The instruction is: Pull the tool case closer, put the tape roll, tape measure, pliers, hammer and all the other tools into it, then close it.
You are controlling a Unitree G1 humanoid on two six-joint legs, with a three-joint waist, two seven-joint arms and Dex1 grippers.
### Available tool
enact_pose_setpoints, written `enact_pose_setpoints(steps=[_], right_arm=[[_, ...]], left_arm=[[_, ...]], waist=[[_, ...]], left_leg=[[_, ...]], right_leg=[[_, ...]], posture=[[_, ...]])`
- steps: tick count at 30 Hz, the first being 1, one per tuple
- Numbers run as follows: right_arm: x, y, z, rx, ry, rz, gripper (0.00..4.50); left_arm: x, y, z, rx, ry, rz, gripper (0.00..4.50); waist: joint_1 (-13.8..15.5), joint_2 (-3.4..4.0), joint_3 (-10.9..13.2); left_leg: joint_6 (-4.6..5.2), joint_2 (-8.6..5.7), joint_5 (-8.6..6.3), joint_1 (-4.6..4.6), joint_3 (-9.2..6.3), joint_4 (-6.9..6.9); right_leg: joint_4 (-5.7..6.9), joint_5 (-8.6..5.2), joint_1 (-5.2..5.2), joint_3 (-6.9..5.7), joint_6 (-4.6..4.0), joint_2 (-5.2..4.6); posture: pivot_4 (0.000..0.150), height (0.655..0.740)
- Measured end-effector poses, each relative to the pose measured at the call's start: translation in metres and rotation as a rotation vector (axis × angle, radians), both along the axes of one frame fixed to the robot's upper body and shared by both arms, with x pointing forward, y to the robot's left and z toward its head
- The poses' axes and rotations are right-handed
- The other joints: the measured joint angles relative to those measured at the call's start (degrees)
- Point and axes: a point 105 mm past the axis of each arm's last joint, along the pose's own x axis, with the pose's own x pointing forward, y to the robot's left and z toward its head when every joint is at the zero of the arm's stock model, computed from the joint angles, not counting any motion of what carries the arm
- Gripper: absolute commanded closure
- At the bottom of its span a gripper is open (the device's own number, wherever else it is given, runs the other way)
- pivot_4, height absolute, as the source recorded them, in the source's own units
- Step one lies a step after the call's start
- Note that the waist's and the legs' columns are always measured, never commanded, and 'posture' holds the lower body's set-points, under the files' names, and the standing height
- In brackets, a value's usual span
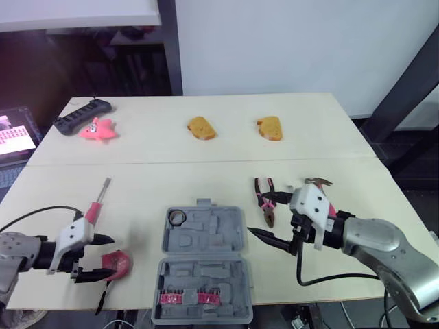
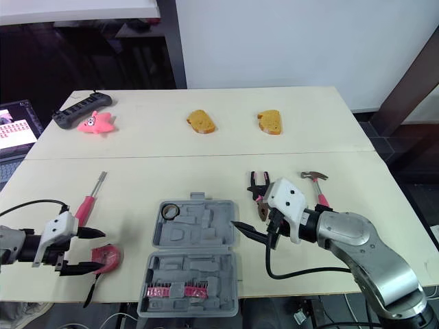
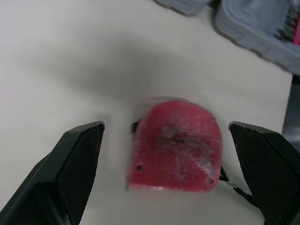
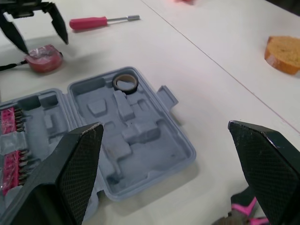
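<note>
Now: grab tape measure (image 3: 176, 145), near counter's (image 1: 206, 171) front left corner.
Left gripper (image 1: 110, 256): spread wide around it; close on both sides, gently.
Right gripper (image 4: 166, 129): spread, holding nothing, beside tool case (image 1: 206, 236).

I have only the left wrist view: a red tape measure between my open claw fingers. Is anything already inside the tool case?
Observer: Yes. The tool case lies open, and the tape roll sits in the far-left pocket.
Operator: Where are the pliers and the hammer?
Observer: On the table, to the right of the case. The pliers are nearer to it, and the hammer is farther right.
Operator: And the right claw?
Observer: The right claw is open and empty, next to the case's right edge.
</note>
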Motion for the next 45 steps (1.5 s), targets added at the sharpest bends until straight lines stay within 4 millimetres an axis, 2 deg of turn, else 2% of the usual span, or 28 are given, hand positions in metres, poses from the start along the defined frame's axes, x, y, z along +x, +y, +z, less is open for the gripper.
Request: enact_pose_setpoints(steps=[5, 8, 19, 22, 23, 24, 36, 40, 42, 45], right_arm=[[-0.001, -0.001, 0.0, -0.001, -0.005, -0.02, 0.0], [-0.001, -0.001, 0.0, -0.002, -0.006, -0.029, 0.0], [0.0, -0.002, 0.002, -0.001, -0.01, -0.035, 0.0], [0.0, -0.001, 0.003, 0.001, -0.015, -0.033, 0.0], [0.0, -0.001, 0.003, 0.001, -0.015, -0.033, 0.0], [0.0, -0.001, 0.003, 0.001, -0.015, -0.033, 0.0], [0.001, -0.002, 0.003, 0.001, -0.02, -0.042, 0.0], [0.003, -0.001, 0.006, 0.0, -0.023, -0.039, 0.0], [0.006, 0.002, 0.011, 0.002, -0.024, -0.032, 0.0], [0.012, 0.005, 0.019, -0.003, 0.012, -0.026, 0.0]], left_arm=[[-0.004, 0.002, -0.008, 0.055, -0.016, -0.016, 0.03], [-0.006, 0.0, -0.022, 0.086, -0.032, -0.016, 0.03], [-0.001, -0.005, -0.03, 0.125, -0.103, -0.02, 0.03], [0.001, -0.005, -0.031, 0.125, -0.103, -0.012, 0.87], [0.002, -0.005, -0.031, 0.124, -0.1, -0.005, 1.39], [0.003, -0.004, -0.031, 0.123, -0.095, 0.0, 1.57], [0.013, -0.005, -0.026, 0.088, -0.075, 0.0, 1.57], [0.026, -0.01, -0.011, 0.074, -0.099, -0.023, 1.57], [0.039, -0.022, 0.017, 0.067, -0.151, -0.084, 1.57], [0.056, -0.044, 0.059, 0.061, -0.253, -0.174, 1.57]], waist=[[0.1, 0.0, 0.0], [0.1, 0.0, 0.0], [1.4, 0.46, -0.1], [1.6, 0.54, -0.1], [1.5, 0.54, -0.1], [1.5, 0.55, -0.1], [1.7, 0.72, -0.2], [1.7, 0.37, 0.0], [1.7, 0.07, 0.1], [1.5, 0.1, 0.1]], left_leg=[[0.0, 0.0, 0.0, 0.04, 0.0, 0.07], [0.0, 0.0, 0.01, 0.08, 0.0, 0.13], [0.0, -0.01, 0.01, 0.18, -0.01, 0.13], [0.0, -0.01, 0.01, 0.18, -0.01, 0.13], [0.0, -0.01, 0.01, 0.18, -0.01, 0.13], [0.0, -0.01, 0.01, 0.18, -0.01, 0.13], [0.01, -0.01, 0.01, 0.19, -0.02, 0.13], [0.0, -0.01, 0.02, 0.1, -0.05, 0.19], [-0.01, 0.0, 0.02, 0.05, -0.09, 0.22], [-0.01, -0.01, 0.02, 0.04, -0.05, 0.21]], right_leg=[[0.0, -0.08, 0.07, 0.0, -0.18, 0.0], [0.0, -0.09, 0.14, 0.0, -0.19, 0.0], [0.01, -0.08, 0.23, 0.01, -0.18, 0.0], [0.01, -0.08, 0.24, 0.0, -0.17, 0.0], [0.01, -0.08, 0.24, 0.0, -0.17, 0.0], [0.01, -0.08, 0.24, 0.0, -0.17, 0.0], [0.03, -0.08, 0.24, 0.0, -0.17, 0.01], [0.05, -0.04, 0.2, -0.01, -0.11, 0.03], [0.05, -0.02, 0.2, -0.01, -0.08, 0.06], [0.0, 0.0, 0.2, 0.0, -0.04, 0.03]], posture=[[0.15, 0.74], [0.15, 0.74], [0.15, 0.74], [0.15, 0.74], [0.15, 0.74], [0.15, 0.74], [0.15, 0.74], [0.15, 0.74], [0.15, 0.74], [0.15, 0.74]])
